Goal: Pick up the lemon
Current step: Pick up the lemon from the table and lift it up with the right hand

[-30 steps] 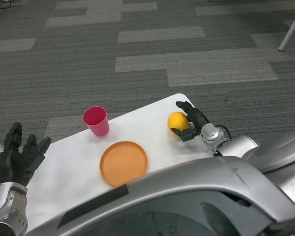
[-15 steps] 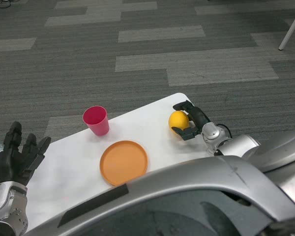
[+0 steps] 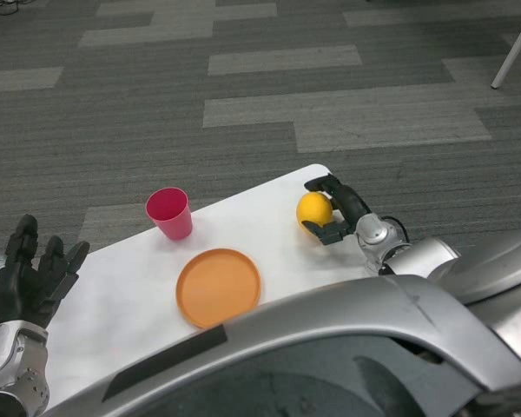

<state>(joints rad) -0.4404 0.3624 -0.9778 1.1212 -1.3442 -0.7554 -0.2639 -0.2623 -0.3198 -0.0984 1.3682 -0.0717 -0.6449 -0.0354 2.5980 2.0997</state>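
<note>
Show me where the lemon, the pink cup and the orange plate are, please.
lemon [image 3: 313, 209]: head view, middle of its yellow skin.
pink cup [image 3: 170, 217]: head view, outer side wall.
orange plate [image 3: 194, 307]: head view, near-left rim.

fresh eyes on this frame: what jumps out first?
The yellow lemon near the table's far right corner, with the right hand wrapped around it. Then the pink cup and orange plate mid-table; the left hand waits, fingers spread, at the left edge.

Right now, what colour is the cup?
Pink-red, plain; the cup shows clearly in the head view.
</note>
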